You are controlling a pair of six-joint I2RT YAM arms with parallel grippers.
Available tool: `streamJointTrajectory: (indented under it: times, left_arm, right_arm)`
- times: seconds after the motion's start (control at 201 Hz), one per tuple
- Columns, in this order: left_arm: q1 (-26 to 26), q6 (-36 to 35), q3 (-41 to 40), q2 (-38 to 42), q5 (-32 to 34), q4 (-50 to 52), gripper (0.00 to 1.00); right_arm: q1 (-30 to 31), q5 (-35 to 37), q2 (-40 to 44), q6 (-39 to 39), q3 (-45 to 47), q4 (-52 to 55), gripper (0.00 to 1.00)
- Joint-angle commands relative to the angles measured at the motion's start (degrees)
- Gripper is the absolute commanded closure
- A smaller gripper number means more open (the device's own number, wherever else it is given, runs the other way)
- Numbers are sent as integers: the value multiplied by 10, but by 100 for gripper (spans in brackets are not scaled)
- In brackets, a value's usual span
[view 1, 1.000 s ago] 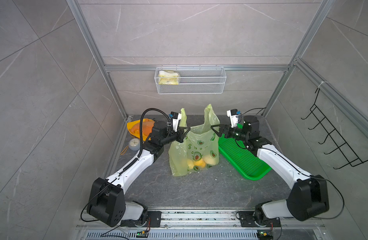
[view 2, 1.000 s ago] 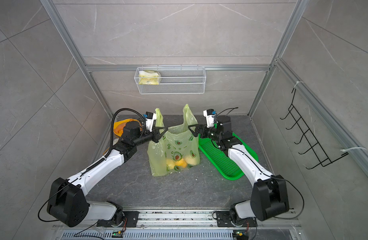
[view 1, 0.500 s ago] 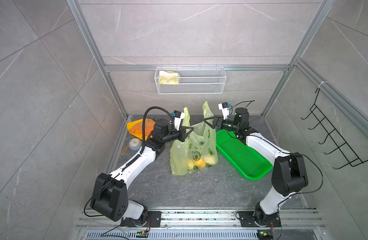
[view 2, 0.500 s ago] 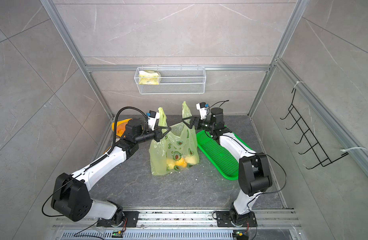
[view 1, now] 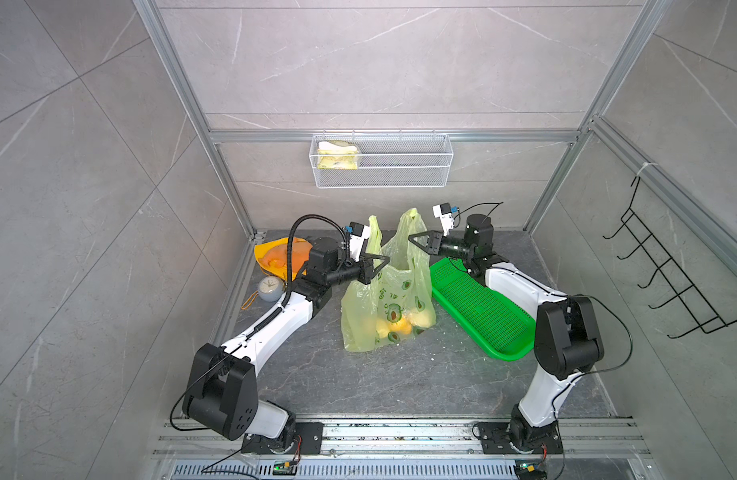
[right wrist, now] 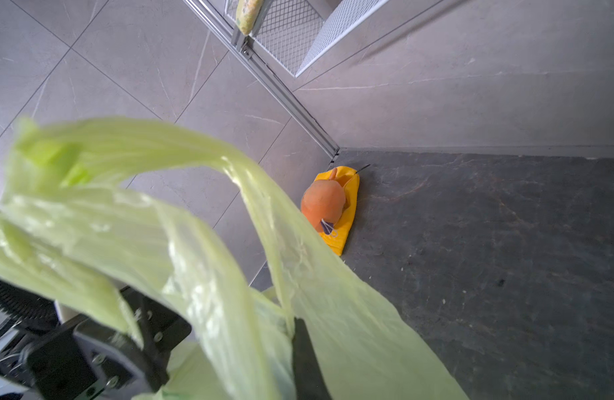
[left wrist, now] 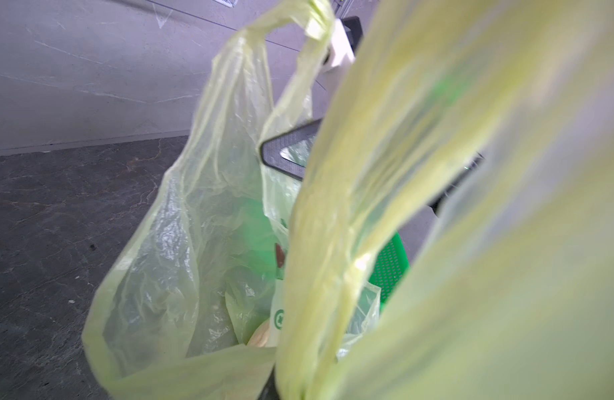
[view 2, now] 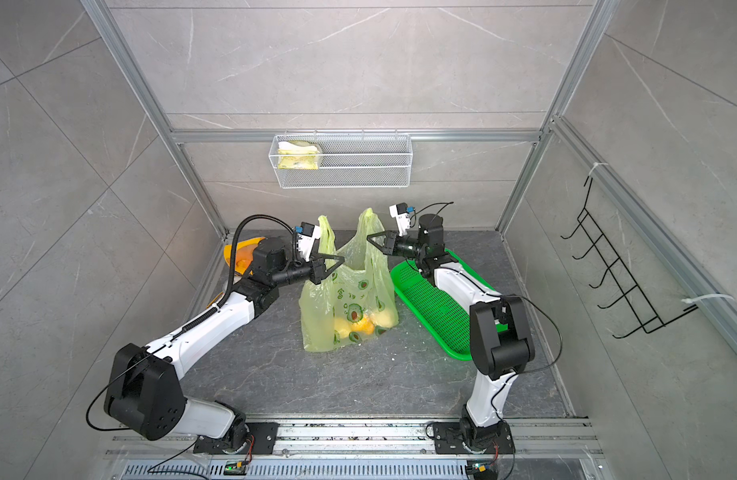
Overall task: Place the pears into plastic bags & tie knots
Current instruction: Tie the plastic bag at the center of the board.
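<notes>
pears: are lying bunched at the bottom of the plastic bag, showing yellow and orange through the film in both top views; a pale one is peeking out in the left wrist view.
plastic bag: is standing upright at mid-floor, mouth gaping, avocado print facing the arm bases.
handle loops: are rising side by side, apart from each other and not tied.
left gripper: is reaching in level; fingers are pressed together, pinching the bag film at the foot of the loop on its side.
right gripper: is reaching in from the opposite side; fingers are pressed together, with loop film gathering onto a dark finger in the right wrist view.
green tray: is lying just beside the bag, under the right arm.
floor: dark stone, carrying bag and tray.
orange lump: is resting on a yellow cloth in the far corner behind the left arm.
clock: is sitting near that cloth, by the wall.
wire basket: is hanging on the back wall, holding a packet at one end.
hook rack: is hanging on the side wall, well apart.
</notes>
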State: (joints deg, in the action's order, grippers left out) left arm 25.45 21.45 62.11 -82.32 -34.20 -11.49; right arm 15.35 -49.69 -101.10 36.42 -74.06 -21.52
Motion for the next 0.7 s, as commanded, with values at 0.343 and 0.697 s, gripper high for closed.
streamJointTrajectory:
  times: [0.343,0.697]
  left_arm:
    - [-2,-42,24,42,96,48,100]
    - [-4,-78,35,37,19,58,100]
  right_arm:
    - [65,162,273,-150,164,149,68]
    - [16,196,333,-189,192,182,15]
